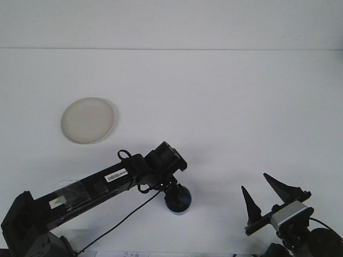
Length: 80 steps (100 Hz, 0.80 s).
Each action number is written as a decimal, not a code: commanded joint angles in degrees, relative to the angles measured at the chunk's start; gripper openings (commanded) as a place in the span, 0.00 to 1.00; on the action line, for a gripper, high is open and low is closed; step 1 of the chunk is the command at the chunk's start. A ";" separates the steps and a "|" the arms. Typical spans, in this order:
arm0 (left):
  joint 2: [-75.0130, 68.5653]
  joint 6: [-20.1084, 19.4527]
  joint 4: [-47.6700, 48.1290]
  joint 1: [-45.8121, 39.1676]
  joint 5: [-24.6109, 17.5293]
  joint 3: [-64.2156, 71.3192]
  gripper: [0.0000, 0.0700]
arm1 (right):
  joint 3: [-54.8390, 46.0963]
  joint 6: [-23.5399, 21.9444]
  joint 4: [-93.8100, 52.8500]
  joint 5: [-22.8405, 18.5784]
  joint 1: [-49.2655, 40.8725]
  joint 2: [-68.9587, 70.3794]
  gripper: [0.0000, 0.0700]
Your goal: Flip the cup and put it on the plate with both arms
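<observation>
— Cup?
— Small, blue, near the front edge of the white table, partly hidden under dark hardware; upright or inverted, impossible to tell.
— Plate?
— Round, pale cream, shallow, lying flat at the left of the table, with nothing on it.
— Touching each other?
— No. Well apart, plate farther back and to the left of cup.

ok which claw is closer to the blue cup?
Left. The left claw is right at the small round blue cup, overlapping it from above; the right claw sits apart, off to the cup's right.
</observation>
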<state>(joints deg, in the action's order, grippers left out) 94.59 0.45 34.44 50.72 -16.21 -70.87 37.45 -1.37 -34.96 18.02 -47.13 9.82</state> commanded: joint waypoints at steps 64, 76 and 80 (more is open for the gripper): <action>-2.25 -5.31 17.07 -4.83 12.17 -18.80 0.01 | 0.37 -0.57 0.46 0.04 -0.42 -0.11 0.68; -5.81 -6.03 18.86 -10.91 14.60 -23.02 0.01 | 0.37 -0.57 0.46 0.07 -0.42 -0.11 0.68; -6.95 -6.05 19.54 -13.68 15.82 -24.22 0.01 | 0.37 -0.57 0.46 0.07 -0.42 -0.11 0.68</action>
<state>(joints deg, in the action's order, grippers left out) 88.95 -4.97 53.49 39.92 -2.11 -92.47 37.45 -1.37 -34.96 18.02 -47.13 9.82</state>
